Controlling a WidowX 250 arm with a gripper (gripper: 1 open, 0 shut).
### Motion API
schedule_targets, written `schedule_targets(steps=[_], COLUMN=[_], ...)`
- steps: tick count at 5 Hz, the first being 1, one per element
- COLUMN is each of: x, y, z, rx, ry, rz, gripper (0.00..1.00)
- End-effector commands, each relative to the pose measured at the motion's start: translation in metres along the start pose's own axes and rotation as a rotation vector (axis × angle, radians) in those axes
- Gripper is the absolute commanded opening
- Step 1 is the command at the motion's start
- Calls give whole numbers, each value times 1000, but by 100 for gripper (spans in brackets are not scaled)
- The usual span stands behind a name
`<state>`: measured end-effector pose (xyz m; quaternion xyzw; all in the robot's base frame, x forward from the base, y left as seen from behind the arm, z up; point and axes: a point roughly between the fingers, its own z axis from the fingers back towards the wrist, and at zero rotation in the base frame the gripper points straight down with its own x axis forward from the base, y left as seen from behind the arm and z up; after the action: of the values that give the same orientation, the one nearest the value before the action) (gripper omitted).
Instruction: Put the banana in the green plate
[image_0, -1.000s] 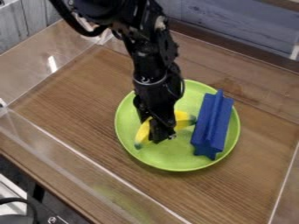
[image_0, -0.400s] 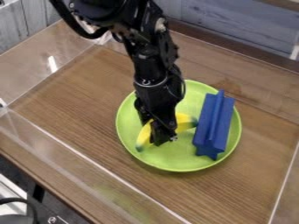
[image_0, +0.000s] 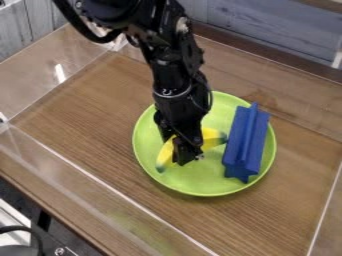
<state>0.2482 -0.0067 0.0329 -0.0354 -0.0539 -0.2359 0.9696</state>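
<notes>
A brown wood-grain tabletop (image_0: 80, 130) fills most of the view, fenced by low clear plastic walls (image_0: 34, 160) that catch pale reflections along the left and near edges. Behind it runs a grey slatted surface (image_0: 287, 40) at the upper right.

On the table sits the large round lime-green plate (image_0: 201, 182) with its shallow rim. Lying on the plate's right half is a long blue ridged block (image_0: 245, 140), set lengthwise from far to near. The small curved bright yellow toy banana (image_0: 167, 154) lies on the plate's left half, just beside the block and touching it — its greenish tip points toward the near-left rim.

Against the picture from a second ago, almost nothing differs: the banana, the block and the plate lie in the same places, and the arm stands where it stood, with only the faintest shift in framing.

The black robot arm (image_0: 167, 55) comes in from the upper left and bends down over the plate, its wrist vertical. The black gripper (image_0: 179, 150) points straight down onto the middle of the banana, with its tips at the level of the plate. Its jaws are drawn together, clamped on the banana, which shows yellow on both sides of the fingers.
</notes>
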Motion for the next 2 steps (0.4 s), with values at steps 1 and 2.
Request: schedule_targets(steps=[1,2], x=[5,5], y=[3,3], z=[16,17], rx=[24,22], ry=[-56,-63], rz=[6,13], gripper=[0,0])
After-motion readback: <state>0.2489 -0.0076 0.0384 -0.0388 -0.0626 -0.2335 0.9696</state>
